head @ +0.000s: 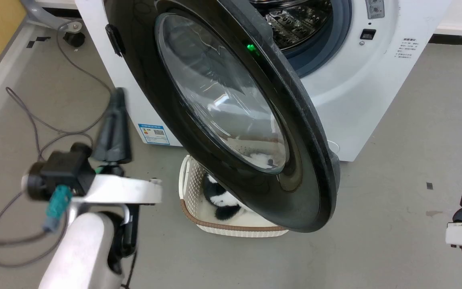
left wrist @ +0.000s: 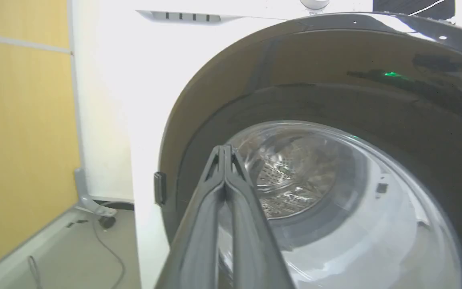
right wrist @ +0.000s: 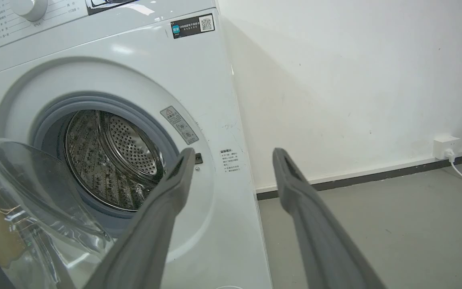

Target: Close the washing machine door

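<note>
Washing machine door [head: 223, 116] stands swung open from the white washer [head: 375, 100], its glossy black ring and bulging glass window facing the head camera. Its left edge sits by the washer's front, and its free edge hangs out at the lower right, above the floor [head: 395, 220]. The steel drum [head: 295, 24] shows past the door's upper rim. Under the door a white basket [head: 187, 180] with a brown rim sits on the floor, holding something soft, black and white [head: 223, 198].

The left claw [head: 118, 94], fingers pressed together and holding nothing, is raised just left of the door's rim. In the left wrist view it points at the door's outer face, tip over the window's edge; contact cannot be told. The right claw [right wrist: 234, 154], fingers spread apart and empty, is well apart from the door and aims at the washer's front beside the drum opening. Dark cables [head: 34, 132] lie on the floor at left.
</note>
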You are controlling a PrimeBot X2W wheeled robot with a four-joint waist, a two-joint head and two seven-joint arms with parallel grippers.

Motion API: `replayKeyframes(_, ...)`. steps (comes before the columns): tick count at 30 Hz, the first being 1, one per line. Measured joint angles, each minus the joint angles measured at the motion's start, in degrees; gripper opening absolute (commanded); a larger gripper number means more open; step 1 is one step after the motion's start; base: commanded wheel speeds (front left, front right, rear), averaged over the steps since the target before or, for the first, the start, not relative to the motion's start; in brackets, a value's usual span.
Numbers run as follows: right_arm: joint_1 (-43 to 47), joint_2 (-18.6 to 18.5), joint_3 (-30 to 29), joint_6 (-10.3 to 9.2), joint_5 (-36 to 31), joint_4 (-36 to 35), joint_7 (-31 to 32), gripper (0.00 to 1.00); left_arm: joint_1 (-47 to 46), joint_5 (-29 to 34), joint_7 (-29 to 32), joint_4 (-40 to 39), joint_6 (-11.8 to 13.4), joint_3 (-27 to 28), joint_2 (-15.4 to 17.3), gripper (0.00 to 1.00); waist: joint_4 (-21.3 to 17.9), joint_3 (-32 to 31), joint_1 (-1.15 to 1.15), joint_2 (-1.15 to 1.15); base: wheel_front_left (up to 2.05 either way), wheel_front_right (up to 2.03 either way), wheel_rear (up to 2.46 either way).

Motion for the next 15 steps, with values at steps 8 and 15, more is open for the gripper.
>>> replayKeyframes(8,0.18,0.0,2.87,0.0,-4.54,0.64,0.0,1.0,7.54,12.55,-0.04,0.3,6.3,3.44,-2.36,1.0,0.53,0.08,0.0,0.0,0.0,0.0,0.0)
replayKeyframes(15,0.86,0.0,4.63,0.0,-5.35,5.14,0.0,0.96,9.56,14.41,-0.04,2.53,4.05,4.32,-4.49,1.0,1.37,-0.12,0.0,0.0,0.0,0.0,0.0)
